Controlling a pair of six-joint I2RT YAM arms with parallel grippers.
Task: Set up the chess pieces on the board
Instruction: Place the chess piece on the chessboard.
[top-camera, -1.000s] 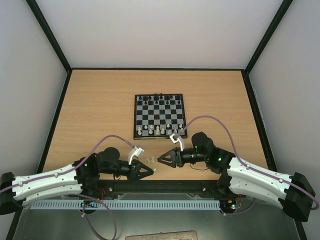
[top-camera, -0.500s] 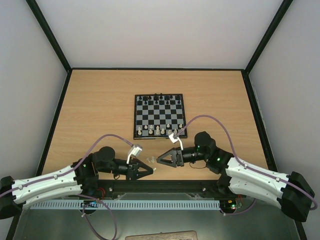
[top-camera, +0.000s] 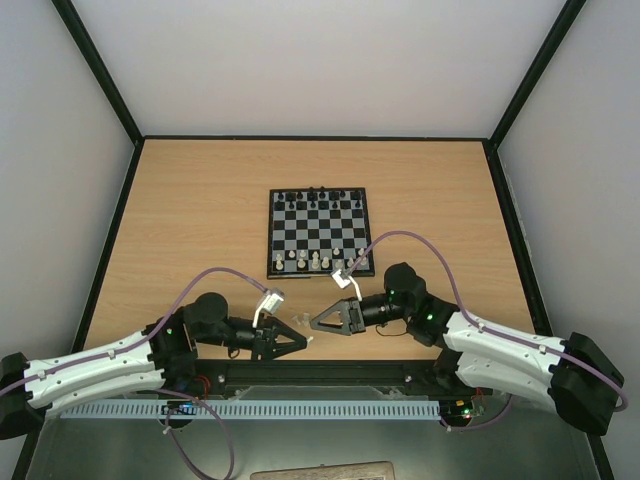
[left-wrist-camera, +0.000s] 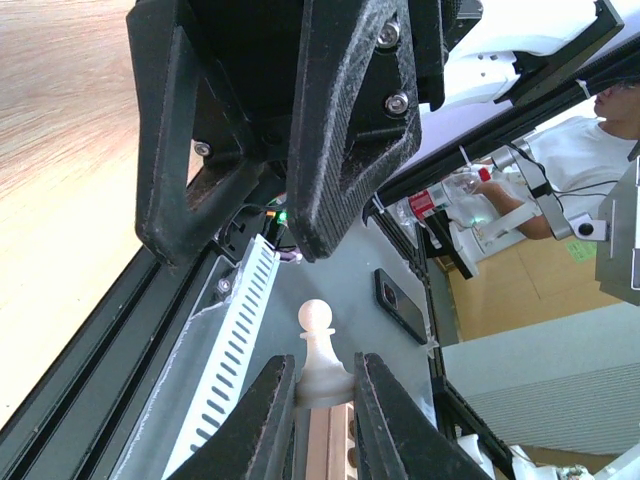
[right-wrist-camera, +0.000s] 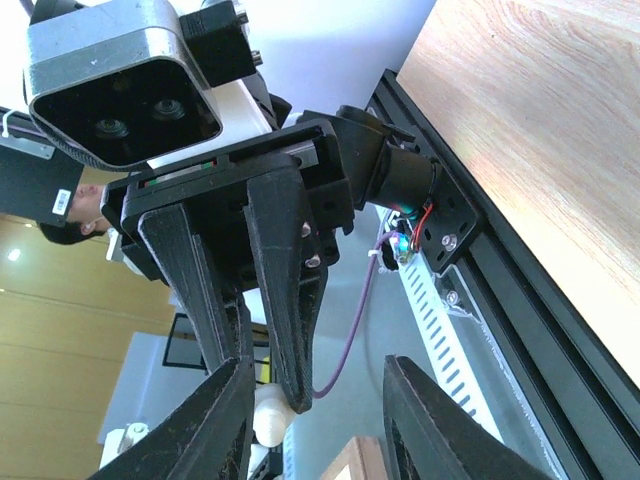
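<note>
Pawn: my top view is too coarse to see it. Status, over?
Left gripper shut on pawn. Right gripper open, facing it tip to tip. Board partly set. Pawn seen between them.

Left gripper (left-wrist-camera: 322, 388): both fingers pressed to the base of a white pawn (left-wrist-camera: 317, 345), one on either side. The pawn stands upright between them, its round head clear above the fingertips.

Right gripper (left-wrist-camera: 243, 242) fills the upper frame, facing this one. Its two black fingers stand apart with nothing between them; the nearer tip is close above the pawn's head, not touching.

Wooden table (left-wrist-camera: 60, 150) at left, tilted in frame. Black rail (left-wrist-camera: 100, 380) along its edge, white slotted cable duct (left-wrist-camera: 235, 335) just beside it. Dark flat phone-like item (left-wrist-camera: 400, 305) on the grey surface beyond. Person in white shirt (left-wrist-camera: 565, 165) far right, in the background.
</note>
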